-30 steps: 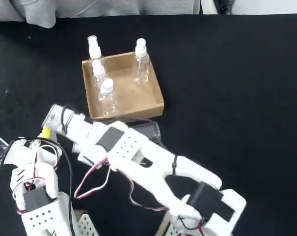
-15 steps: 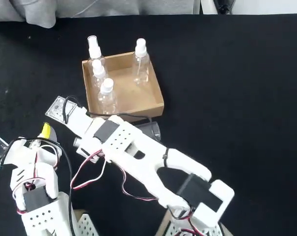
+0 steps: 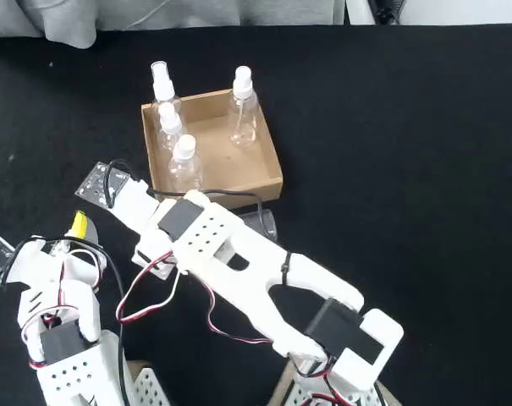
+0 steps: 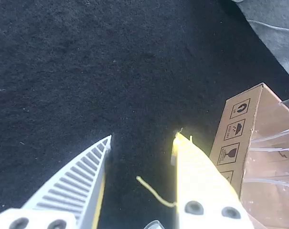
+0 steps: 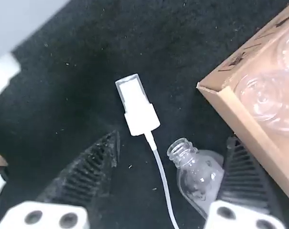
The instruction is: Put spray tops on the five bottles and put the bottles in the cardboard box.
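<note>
White spray top (image 5: 137, 110) lies beside uncapped bottle (image 5: 198, 175) below wide-spread right gripper (image 5: 173, 139)

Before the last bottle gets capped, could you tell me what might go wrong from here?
1. The open right hand straddles both the spray top and the uncapped bottle, so closing may catch both or roll the bottle away.
2. The bottle lies close to the box; a finger could strike the wall.
3. The top's thin tube might bend if pinched.
</note>
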Controlling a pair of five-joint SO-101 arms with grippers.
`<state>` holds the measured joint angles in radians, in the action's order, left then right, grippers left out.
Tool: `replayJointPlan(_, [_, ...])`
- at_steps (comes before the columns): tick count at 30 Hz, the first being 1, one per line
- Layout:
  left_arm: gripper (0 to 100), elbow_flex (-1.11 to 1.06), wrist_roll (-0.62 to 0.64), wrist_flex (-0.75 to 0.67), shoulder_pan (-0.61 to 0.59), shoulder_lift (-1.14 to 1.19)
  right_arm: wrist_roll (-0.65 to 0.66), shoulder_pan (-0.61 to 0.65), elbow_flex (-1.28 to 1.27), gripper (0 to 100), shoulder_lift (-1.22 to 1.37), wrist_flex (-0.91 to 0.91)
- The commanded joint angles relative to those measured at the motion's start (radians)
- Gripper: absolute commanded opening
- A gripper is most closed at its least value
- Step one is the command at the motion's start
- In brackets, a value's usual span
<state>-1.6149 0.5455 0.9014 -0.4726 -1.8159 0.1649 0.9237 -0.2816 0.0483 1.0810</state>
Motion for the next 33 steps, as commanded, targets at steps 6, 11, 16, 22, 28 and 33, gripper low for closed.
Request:
replayJointPlan(6, [19,0.053,-0.006,-0.026,-0.004,-0.009,0.068,-0.028,0.071,29.7,-0.016,0.058])
replayJointPlan(11, [19,0.053,-0.006,-0.026,-0.004,-0.009,0.094,-0.031,0.085,29.7,-0.016,0.101])
replayJointPlan(16, [19,0.053,-0.006,-0.026,-0.004,-0.009,0.155,-0.031,0.116,29.7,-0.047,0.181])
replayJointPlan(22, [19,0.053,-0.006,-0.026,-0.005,-0.009,0.178,-0.032,0.113,29.7,-0.113,0.241])
replayJointPlan(28, [19,0.051,-0.006,-0.026,-0.005,-0.009,0.198,-0.034,0.113,29.7,-0.143,0.290])
replayJointPlan(33, [19,0.051,-0.006,-0.026,-0.005,-0.009,0.292,-0.046,0.113,29.7,-0.162,0.356])
